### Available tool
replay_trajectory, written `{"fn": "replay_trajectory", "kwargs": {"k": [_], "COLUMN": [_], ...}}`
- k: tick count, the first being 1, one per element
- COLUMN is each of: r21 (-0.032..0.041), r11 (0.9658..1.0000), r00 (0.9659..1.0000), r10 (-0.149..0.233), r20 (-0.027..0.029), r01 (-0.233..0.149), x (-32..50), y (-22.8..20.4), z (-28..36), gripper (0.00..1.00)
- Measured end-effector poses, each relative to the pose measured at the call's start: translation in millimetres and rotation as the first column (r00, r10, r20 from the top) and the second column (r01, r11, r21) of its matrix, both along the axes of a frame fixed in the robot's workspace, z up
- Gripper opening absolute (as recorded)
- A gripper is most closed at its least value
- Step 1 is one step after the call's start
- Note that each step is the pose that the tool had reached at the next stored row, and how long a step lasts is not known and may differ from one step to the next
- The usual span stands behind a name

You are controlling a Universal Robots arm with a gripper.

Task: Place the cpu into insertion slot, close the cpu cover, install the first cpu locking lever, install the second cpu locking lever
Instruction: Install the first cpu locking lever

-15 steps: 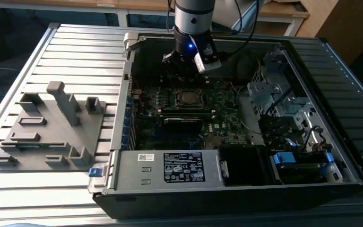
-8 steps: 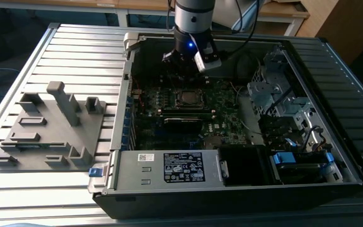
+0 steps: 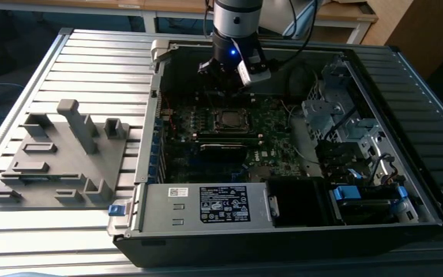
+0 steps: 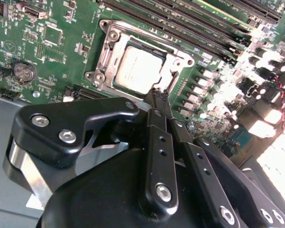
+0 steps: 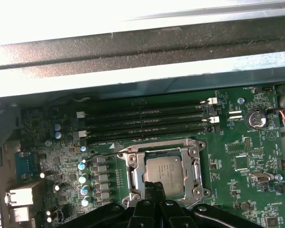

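The cpu [image 4: 140, 69] [image 5: 165, 172] [image 3: 229, 119], a dull silver square, lies flat in the insertion slot on the green motherboard. The silvery cpu cover [image 4: 107, 52] [image 5: 133, 171] lies down around it as a frame, with the chip showing through its cut-out. The slot itself is mostly hidden under them. My gripper [image 4: 157, 97] [image 5: 154, 185] [image 3: 221, 92] hangs just above the socket with its black fingers pressed together and nothing between them. Its tips are at the cover's edge, beside the cpu. A thin lever rod [image 5: 107, 155] runs out from one corner of the cover.
Long black memory slots [image 5: 147, 121] [image 4: 190, 23] run beside the socket, and a coin battery [image 5: 255, 118] sits further off. The open case walls, a power supply [image 3: 206, 205] and a drive cage [image 3: 337, 115] hem in the board. A grey fixture block [image 3: 60, 156] stands on the table at the exterior view's left.
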State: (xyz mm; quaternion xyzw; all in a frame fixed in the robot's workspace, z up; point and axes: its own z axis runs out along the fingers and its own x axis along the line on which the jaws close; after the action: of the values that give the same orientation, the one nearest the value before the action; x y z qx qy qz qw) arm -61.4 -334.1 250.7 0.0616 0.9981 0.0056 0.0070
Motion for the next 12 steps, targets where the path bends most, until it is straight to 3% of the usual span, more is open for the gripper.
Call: {"fn": "replay_trajectory", "kwargs": {"k": [12], "r21": [0.0], "r11": [1.0], "r00": [1.0], "r10": [0.0], "r20": [0.0], "r01": [0.0], "x": [0.0], "y": [0.0], "z": [5.2], "gripper": [0.1]}}
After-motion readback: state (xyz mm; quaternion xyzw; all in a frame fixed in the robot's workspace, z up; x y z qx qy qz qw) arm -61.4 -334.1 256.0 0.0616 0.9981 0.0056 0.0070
